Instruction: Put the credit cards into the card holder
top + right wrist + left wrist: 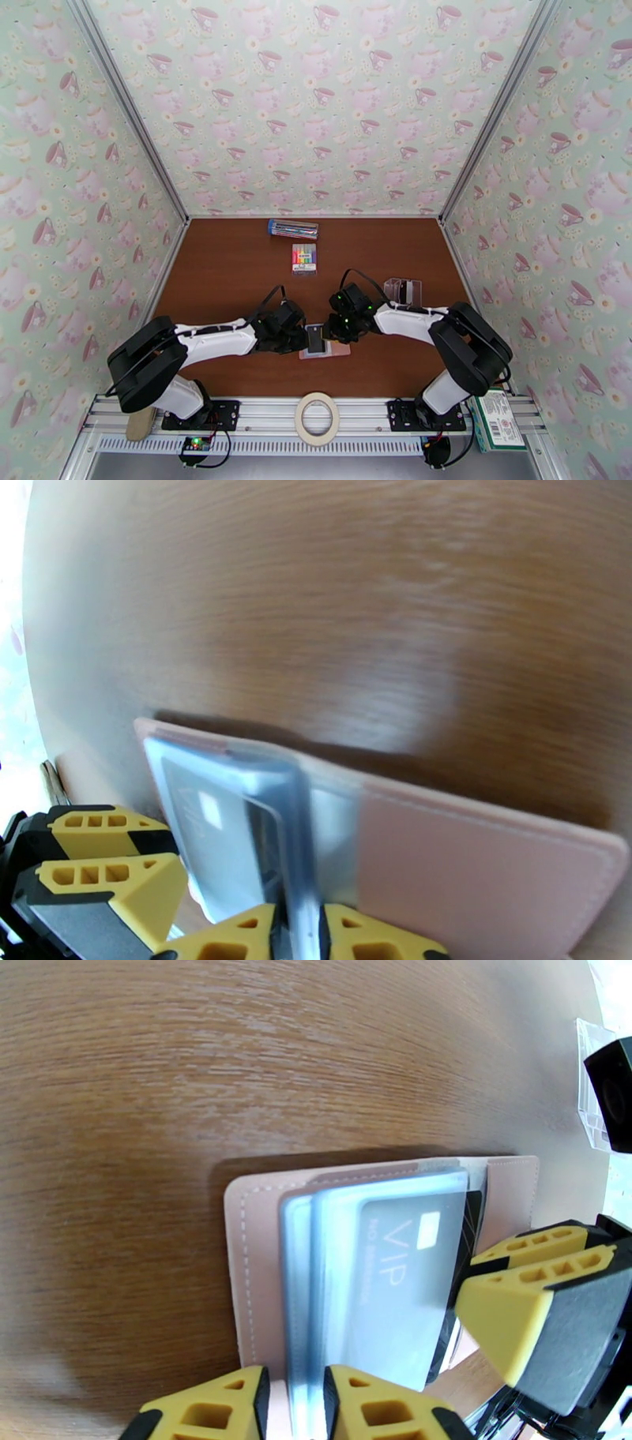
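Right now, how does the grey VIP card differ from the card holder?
The VIP card is dark grey and printed; the card holder is plain dusty pink with stitched edges. The card is smaller and lies among the pockets; the holder lies open on the table. Both are flat rectangles.

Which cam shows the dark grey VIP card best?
Left wrist: the dark grey plastic VIP card faces the lens inside a clear pocket of the pink leather-like card holder, lettering and chip readable. Right wrist shows it slanted and blurred. Top external: a tiny dark rectangle.
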`<state>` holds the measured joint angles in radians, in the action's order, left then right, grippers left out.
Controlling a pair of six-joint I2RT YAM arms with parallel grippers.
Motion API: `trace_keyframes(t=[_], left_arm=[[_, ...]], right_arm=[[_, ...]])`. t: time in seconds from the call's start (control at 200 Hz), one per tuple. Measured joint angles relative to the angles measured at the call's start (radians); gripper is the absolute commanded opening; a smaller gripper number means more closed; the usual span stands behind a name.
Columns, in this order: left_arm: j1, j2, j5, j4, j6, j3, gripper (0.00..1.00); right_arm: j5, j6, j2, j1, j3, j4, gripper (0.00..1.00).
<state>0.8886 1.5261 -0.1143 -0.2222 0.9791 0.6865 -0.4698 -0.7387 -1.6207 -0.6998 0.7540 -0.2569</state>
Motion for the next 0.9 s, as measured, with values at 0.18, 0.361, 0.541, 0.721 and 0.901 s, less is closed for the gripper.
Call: trace_keyframes(t=[0.18, 0.361, 0.541, 0.721, 0.901], left_arm=[[0.000, 0.000, 0.000, -0.001, 0.000, 0.000, 0.28], [0.000, 0.000, 0.000, -0.002, 0.000, 0.000, 0.28], [0.000, 0.000, 0.000, -0.002, 0.000, 0.000, 0.28], [0.000, -0.011, 0.011, -0.013, -0.003, 0.000, 0.28], [0.000, -0.041, 0.024, -0.031, -0.003, 0.000, 0.29]], right_arm=[[0.015, -0.002, -0.013, -0.016, 0.014, 0.000, 0.15], [0.021, -0.002, -0.023, -0.025, 0.029, -0.004, 0.15], [0.030, -0.001, -0.022, -0.026, 0.038, -0.022, 0.25], [0.069, 0.010, 0.003, -0.027, 0.050, -0.064, 0.29], [0.082, 0.010, 0.012, -0.027, 0.054, -0.077, 0.18]])
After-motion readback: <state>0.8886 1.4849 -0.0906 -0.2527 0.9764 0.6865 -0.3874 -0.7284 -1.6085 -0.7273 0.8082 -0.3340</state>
